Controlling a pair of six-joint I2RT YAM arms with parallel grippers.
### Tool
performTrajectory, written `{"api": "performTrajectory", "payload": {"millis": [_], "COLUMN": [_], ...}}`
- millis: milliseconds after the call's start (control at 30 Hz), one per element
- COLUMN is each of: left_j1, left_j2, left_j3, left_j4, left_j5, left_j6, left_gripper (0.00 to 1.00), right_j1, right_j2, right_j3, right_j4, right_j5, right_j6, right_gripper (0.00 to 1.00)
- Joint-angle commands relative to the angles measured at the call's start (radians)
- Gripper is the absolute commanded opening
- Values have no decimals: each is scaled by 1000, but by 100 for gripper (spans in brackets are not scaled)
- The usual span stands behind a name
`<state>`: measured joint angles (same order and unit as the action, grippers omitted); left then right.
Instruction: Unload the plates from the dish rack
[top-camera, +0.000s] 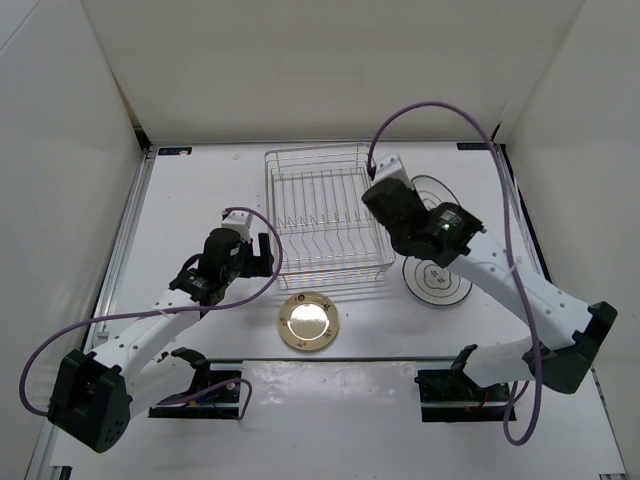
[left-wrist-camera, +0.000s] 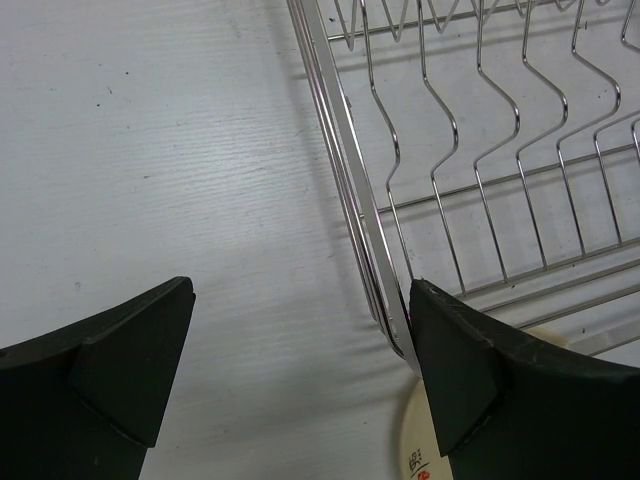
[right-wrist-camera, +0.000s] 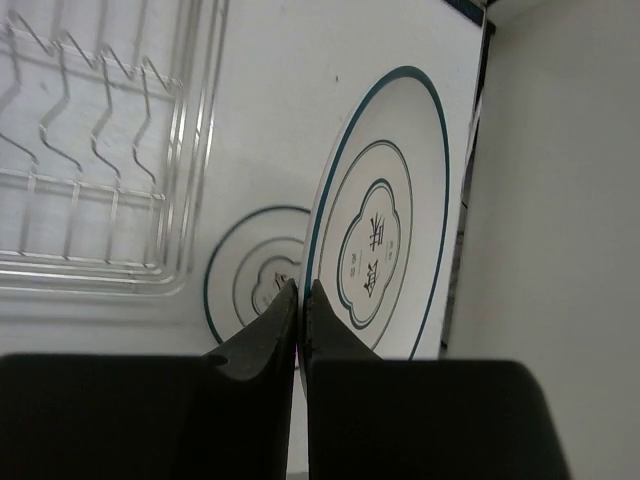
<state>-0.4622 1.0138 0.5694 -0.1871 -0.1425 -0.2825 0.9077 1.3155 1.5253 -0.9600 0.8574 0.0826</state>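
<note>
Right wrist view: my right end effector (right-wrist-camera: 300, 292) is pinched closed on the lower rim of a white plate (right-wrist-camera: 385, 230). The plate stands on edge, tilted, just ahead of the fingertips, its dark rings and centre mark facing the camera. Below and left of the tips, a second white plate (right-wrist-camera: 248, 272) lies flat on the table (right-wrist-camera: 270, 90). The dish rack (right-wrist-camera: 100, 180) sits further left.

Left wrist view: my left end effector (left-wrist-camera: 300, 300) stands wide open, with mostly bare table between its fingers. The rack's corner wire runs right along the inner face of the right finger; I cannot tell whether they touch. A pale round edge with small red print shows under that finger.

Top view: the golden-tan plate (top-camera: 309, 321) lies flat on the table, to the right of the left end effector and nearer the bases. The second white plate lies under the right arm, just beside the rack's near right corner. The gripped plate shows only as an arc beyond the right wrist.
</note>
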Motion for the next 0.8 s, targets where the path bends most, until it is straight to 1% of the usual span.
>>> {"api": "performTrajectory", "payload": {"millis": [0,33,167,233,267,333,367,433,467,567,600,767], "left_j1": [8,8,13,14,14,14,16,17,17,19,19,19], "left_j2": [0,3,0,2,3,5,5,6,5,6,6,8], "left_j3": [21,23,23,24,24,23,23,23,23,24,26,24], "left_j4": [-17,-15,-17,-14,-17,-17,-17,-17,-17,-14,-35,-14], "left_j5": [-3,-5,-3,0,0,1,3,4,6,7,7,7], "left_j6": [-4,-3,-6,-4,-7,-7,-7,-6,-7,-9,-9,-9], "left_gripper": [99,99,99,99,99,99,99,99,99,99,99,99], "right_j1": [-15,-15,-38,-53,-70,-85,-111,-128,-154,-184,-191,-225], "right_j2": [-16,-10,14,8,2,-28,-48,-77,-93,-105,-102,-76], "right_j3": [-72,-121,-192,-244,-304,-345,-403,-441,-482,-514,-527,-562], "right_j4": [-2,-2,-25,-16,4,45,67,105,125,142,147,170], "right_j5": [121,141,144,115,82,65,30,-4,-55,-96,-119,-159], "right_j6": [40,45,135,154,179,192,201,204,212,226,224,243], "right_gripper": [0,0,0,0,0,0,0,0,0,0,0,0]}}
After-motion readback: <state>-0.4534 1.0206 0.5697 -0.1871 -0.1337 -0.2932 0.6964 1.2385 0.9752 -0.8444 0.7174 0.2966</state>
